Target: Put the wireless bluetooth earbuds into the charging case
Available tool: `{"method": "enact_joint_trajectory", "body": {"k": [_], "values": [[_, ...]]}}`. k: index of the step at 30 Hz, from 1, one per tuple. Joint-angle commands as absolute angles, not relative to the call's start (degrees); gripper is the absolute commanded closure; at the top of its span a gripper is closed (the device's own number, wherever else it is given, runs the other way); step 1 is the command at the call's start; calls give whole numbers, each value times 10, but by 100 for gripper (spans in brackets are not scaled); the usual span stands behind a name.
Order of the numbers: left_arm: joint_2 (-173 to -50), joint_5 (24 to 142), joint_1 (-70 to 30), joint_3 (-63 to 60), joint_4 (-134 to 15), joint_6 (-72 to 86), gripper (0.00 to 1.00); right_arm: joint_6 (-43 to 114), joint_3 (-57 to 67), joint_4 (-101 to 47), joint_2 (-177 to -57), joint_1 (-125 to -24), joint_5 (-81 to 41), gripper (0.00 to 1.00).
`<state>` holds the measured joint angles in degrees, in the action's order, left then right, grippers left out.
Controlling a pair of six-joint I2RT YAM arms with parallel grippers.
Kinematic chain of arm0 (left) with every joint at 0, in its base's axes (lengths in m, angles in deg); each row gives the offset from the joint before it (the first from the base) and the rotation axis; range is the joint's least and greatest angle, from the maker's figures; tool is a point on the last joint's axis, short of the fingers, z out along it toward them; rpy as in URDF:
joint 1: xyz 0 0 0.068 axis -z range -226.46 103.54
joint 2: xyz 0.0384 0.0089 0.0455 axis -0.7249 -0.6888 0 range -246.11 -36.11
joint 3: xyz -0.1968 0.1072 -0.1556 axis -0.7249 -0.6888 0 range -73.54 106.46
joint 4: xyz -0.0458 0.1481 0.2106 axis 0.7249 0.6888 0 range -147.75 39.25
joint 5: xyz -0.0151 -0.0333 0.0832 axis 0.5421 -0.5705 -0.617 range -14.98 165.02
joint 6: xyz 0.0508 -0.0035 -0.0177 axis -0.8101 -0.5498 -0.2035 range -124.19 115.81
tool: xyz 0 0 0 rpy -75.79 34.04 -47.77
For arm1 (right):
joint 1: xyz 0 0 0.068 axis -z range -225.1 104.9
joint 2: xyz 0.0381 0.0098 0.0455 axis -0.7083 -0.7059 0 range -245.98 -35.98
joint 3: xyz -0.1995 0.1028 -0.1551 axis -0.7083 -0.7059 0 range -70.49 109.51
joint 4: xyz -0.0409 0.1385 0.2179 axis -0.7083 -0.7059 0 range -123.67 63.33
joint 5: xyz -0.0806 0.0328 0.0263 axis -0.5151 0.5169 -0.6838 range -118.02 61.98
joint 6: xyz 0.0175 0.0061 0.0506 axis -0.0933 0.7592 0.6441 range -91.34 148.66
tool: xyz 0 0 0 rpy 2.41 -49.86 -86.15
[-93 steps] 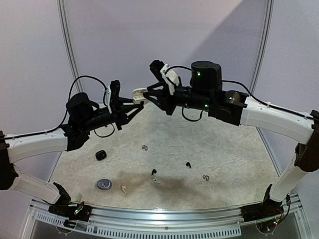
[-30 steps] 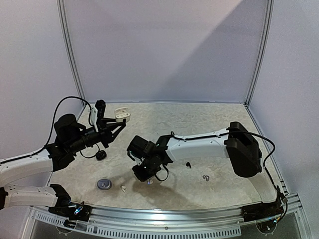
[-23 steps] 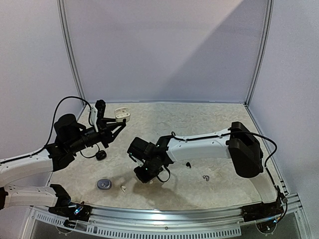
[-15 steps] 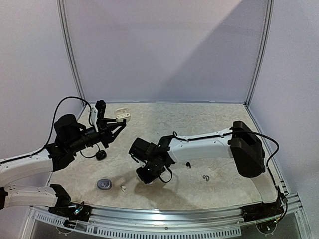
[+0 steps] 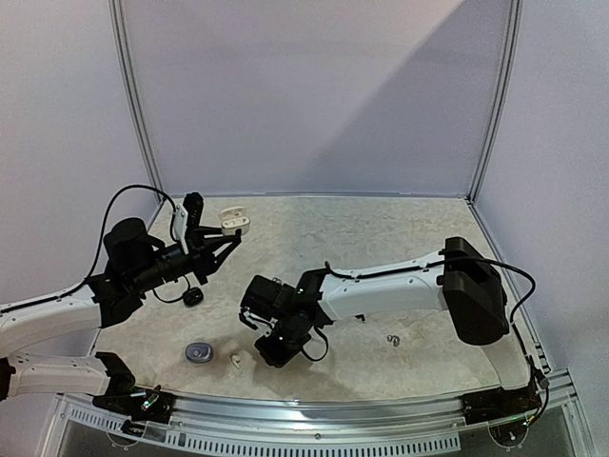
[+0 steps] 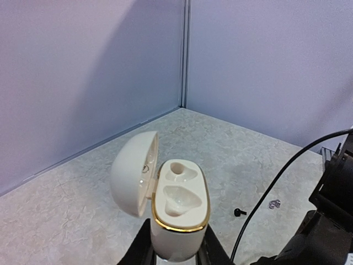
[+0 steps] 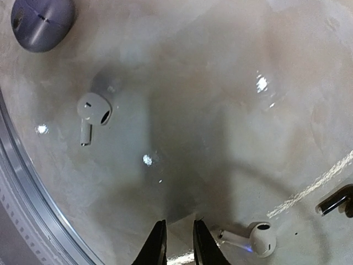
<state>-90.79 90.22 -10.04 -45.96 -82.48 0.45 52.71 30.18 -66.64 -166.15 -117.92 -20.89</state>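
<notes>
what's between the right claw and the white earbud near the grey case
Only bare tabletop, in the right wrist view: nothing lies between the right claw and that white earbud.

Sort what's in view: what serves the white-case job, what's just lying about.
In the job: open white case in left hand; two white earbuds; right hand near them.
Lying about: closed grey case; black case; black earbud; silvery earbud.

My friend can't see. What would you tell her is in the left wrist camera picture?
An open cream charging case with a gold rim stands upright, gripped from both sides by the jaws of the left gripper, its lid flipped to the left. Beyond it, a tiny black earbud lies on the beige stone-patterned table between pale purple walls.
</notes>
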Motion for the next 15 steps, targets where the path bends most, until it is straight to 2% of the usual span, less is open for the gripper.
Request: {"method": "enact_joint_trajectory", "body": {"k": [1,9,15], "values": [[-907,906,-89,-459,-819,-6,100,520,264,-732,-1657,-1193,-194,83],[-909,906,-88,-459,-820,-11,100,504,272,-747,-1635,-1193,-205,83],[-910,906,-88,-461,-825,-15,100,470,300,-677,-1618,-1193,-199,82]]}}
